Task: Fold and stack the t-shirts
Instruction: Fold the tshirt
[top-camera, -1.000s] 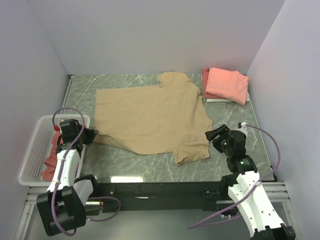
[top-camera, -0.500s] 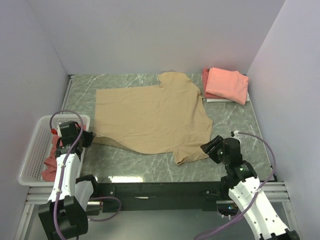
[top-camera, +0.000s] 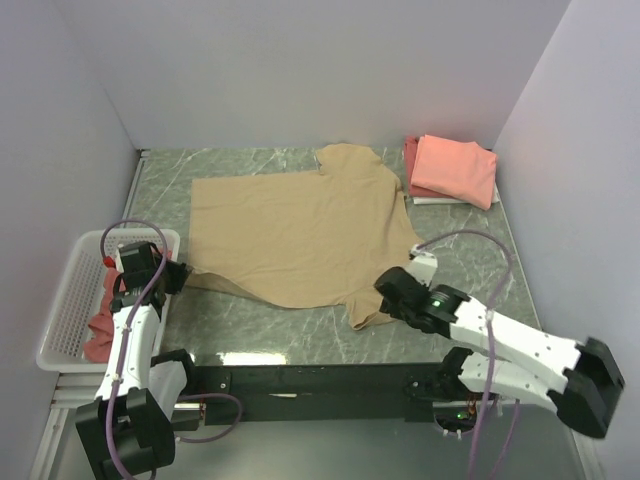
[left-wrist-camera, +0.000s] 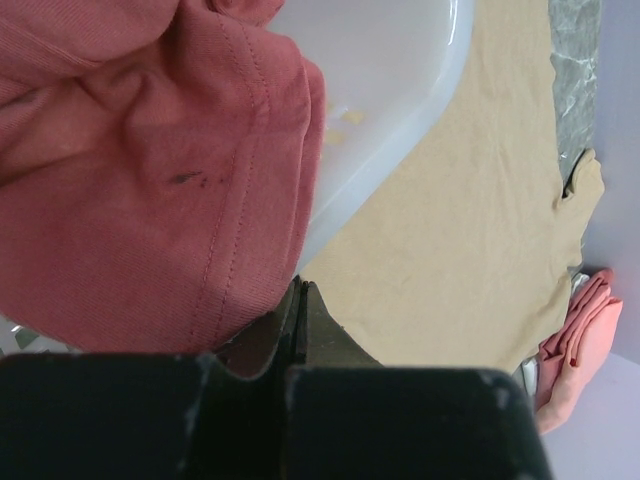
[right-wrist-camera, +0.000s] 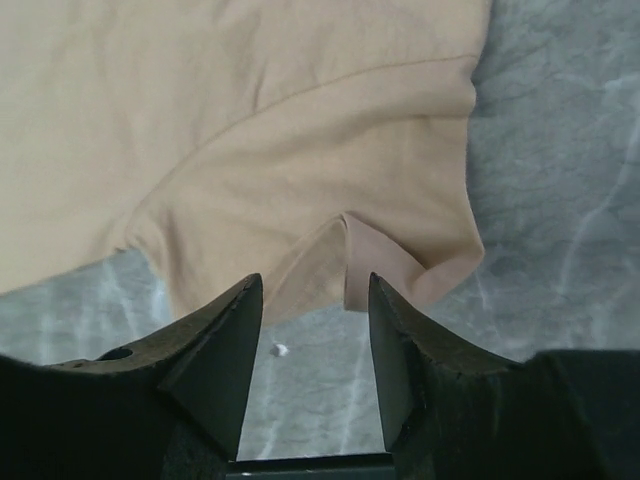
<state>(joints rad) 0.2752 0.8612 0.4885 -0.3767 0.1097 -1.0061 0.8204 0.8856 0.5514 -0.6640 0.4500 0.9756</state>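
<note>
A tan t-shirt (top-camera: 300, 235) lies spread flat on the marble table. My right gripper (top-camera: 388, 288) is open and hovers low over its front right sleeve. In the right wrist view the open gripper (right-wrist-camera: 308, 305) frames the sleeve hem (right-wrist-camera: 380, 262), with a fold in the cloth there. My left gripper (top-camera: 168, 272) is shut at the right edge of the white basket (top-camera: 62, 300). In the left wrist view its tips (left-wrist-camera: 300, 288) meet beside a red shirt (left-wrist-camera: 150, 170), over the edge of the tan shirt (left-wrist-camera: 470, 230).
Folded salmon shirts (top-camera: 455, 168) are stacked at the back right corner; they also show in the left wrist view (left-wrist-camera: 580, 330). The basket holds the red shirt (top-camera: 100, 320). A small white speck (right-wrist-camera: 281, 350) lies on the table near the sleeve. Walls close in on three sides.
My right arm has swung left and lowered from the table's right side to the tan shirt's front sleeve. My left gripper shifted slightly toward the basket, then stayed still.
</note>
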